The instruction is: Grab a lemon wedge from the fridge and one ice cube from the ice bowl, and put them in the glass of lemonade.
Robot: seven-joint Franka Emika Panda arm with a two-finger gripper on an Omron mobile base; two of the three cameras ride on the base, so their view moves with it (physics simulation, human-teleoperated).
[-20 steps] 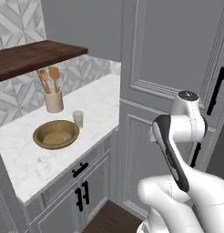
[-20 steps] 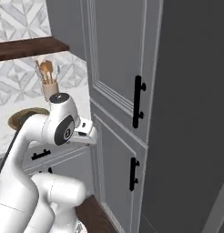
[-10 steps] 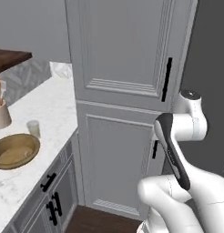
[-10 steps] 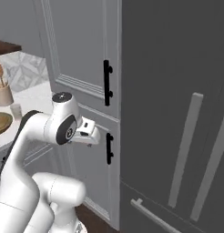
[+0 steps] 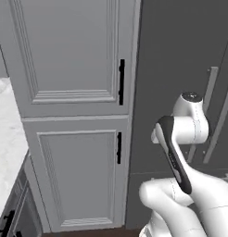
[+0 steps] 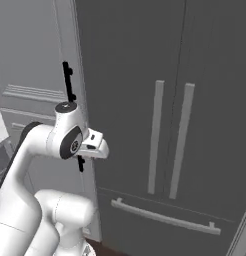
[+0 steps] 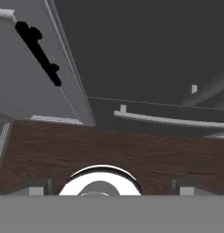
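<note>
The fridge [image 6: 205, 60] is a tall dark grey appliance with both doors shut, two pale vertical bar handles [image 6: 156, 136] and a bottom drawer with a horizontal bar [image 6: 165, 218]. It also fills the right side of the left base view as the fridge [image 5: 180, 55], and the hand view catches the fridge [image 7: 145, 50] from low down. My gripper [image 7: 111, 189] hangs folded close to the arm in front of the fridge's left edge, pointing down at the floor, open with nothing between its fingertips [image 7: 37, 187]. The lemon wedge is hidden behind the shut doors. The ice bowl and the glass of lemonade are out of view.
Tall light grey panelled cabinets [image 5: 74, 69] with black handles [image 5: 121, 82] stand directly left of the fridge. A strip of white marble counter [image 5: 4, 139] shows at the far left. Dark wooden floor [image 7: 109, 145] lies below the hand.
The whole picture has shifted as the base turned right: counter, bowl and glass slid out of view, and the fridge came in. The arm kept its folded pose, gripper still open.
</note>
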